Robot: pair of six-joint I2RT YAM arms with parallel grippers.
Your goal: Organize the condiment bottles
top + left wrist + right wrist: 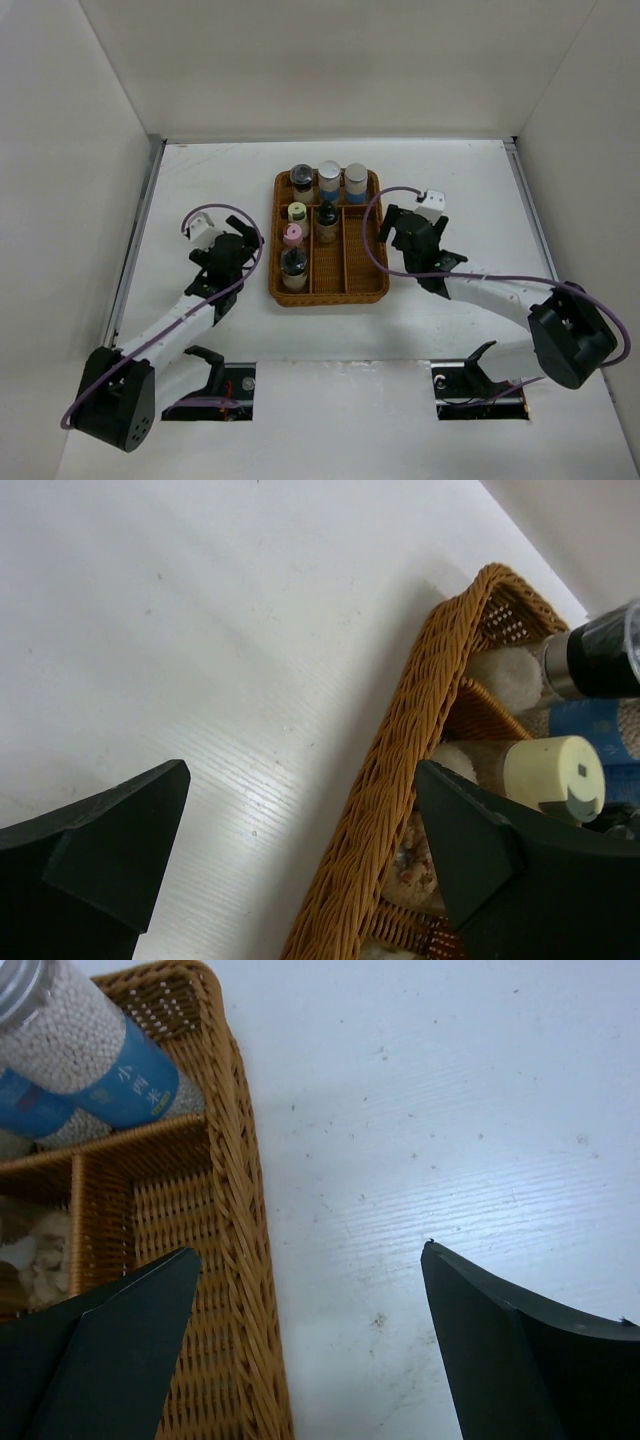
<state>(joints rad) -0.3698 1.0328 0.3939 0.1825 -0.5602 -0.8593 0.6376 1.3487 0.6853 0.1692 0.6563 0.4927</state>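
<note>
Several condiment bottles stand in the brown wicker tray (362,282). Along the back are a black-capped one (302,179) and two blue-labelled ones (329,180) (355,180). The left column holds a pale yellow cap (297,212), a pink cap (292,235) and a black-capped jar (294,265). A small black-capped bottle (327,222) is in the middle. My left gripper (250,250) is open and empty at the tray's left rim (400,780); the yellow cap (555,777) shows beside its right finger. My right gripper (393,230) is open and empty over the right rim (235,1210), near a blue-labelled bottle (90,1060).
White walls enclose the table on the left, back and right. Two dark openings (215,390) (480,390) sit at the near edge by the arm bases. The tray's right front compartment holds nothing.
</note>
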